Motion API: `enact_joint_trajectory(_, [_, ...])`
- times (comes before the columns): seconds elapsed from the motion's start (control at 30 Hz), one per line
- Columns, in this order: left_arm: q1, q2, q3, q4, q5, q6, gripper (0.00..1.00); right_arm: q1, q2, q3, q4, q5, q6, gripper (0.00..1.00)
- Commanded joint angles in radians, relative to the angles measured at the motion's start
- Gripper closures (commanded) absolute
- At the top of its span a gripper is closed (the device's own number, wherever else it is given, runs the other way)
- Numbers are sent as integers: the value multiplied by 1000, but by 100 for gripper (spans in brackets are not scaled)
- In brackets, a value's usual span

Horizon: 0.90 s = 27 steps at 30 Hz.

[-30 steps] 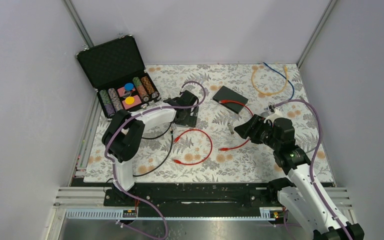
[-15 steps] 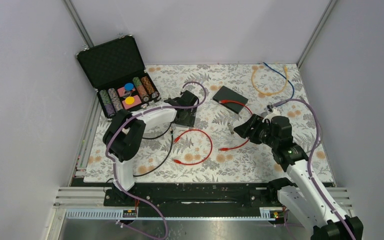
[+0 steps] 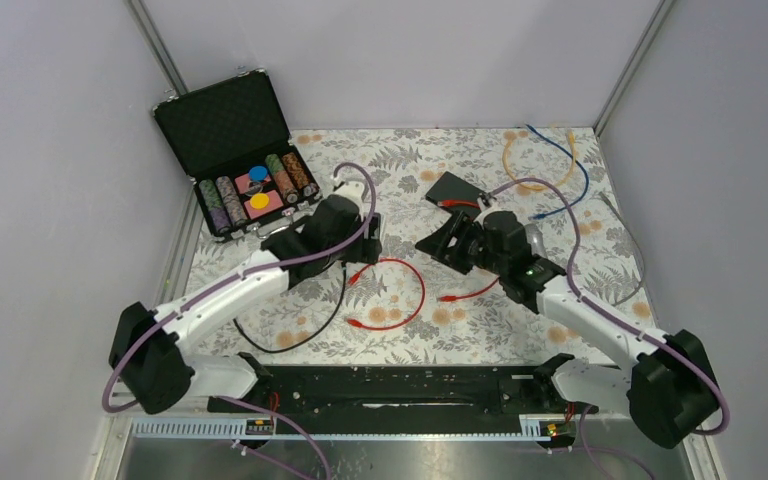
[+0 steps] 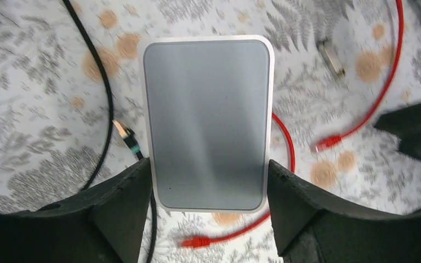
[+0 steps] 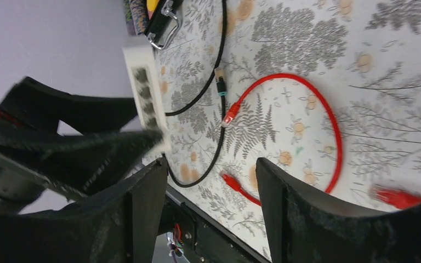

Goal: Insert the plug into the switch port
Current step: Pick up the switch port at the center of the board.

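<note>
My left gripper (image 4: 208,183) is shut on the near end of a white switch (image 4: 208,118) with a flat grey face, held well above the floral mat. In the right wrist view the switch (image 5: 145,90) shows its row of ports on one side. A red cable (image 3: 405,290) loops on the mat, with one red plug (image 4: 200,241) lying below the switch. A black cable's plug (image 4: 127,137) with a teal boot lies left of the switch. My right gripper (image 5: 211,170) stands open and empty to the right of the switch; from above it (image 3: 438,243) faces the left gripper (image 3: 360,238).
An open black case of poker chips (image 3: 250,185) stands at the back left. A flat black box (image 3: 457,188) with a second red cable (image 3: 480,290) lies behind the right gripper. Orange and blue cables (image 3: 535,165) lie at the back right. A black cable (image 3: 310,330) curves at front left.
The left gripper has closed on the switch and lifted it. The right gripper has swung left toward the middle, facing the switch.
</note>
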Motion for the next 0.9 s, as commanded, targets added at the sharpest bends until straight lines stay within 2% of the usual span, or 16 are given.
enact_joint_trajectory(0.0, [-29, -99, -101, 74, 103, -39, 52, 82, 61, 58, 177, 86, 92, 31])
enact_joint_trajectory(0.27, [-48, -147, -168, 99, 114, -30, 51, 160, 234, 165, 196, 68, 112, 27])
enact_joint_trajectory(0.7, [-63, -188, -181, 80, 70, -47, 50, 242, 348, 323, -65, 120, 97, 32])
enact_joint_trajectory(0.77, [-63, -196, -182, 83, 72, -53, 50, 243, 355, 322, -62, 112, 101, 38])
enact_joint_trajectory(0.83, [-63, -196, -183, 84, 80, -56, 49, 243, 354, 295, 17, 98, 108, 49])
enact_joint_trajectory(0.87, [-63, -196, -182, 83, 84, -58, 48, 243, 348, 276, 62, 91, 111, 59])
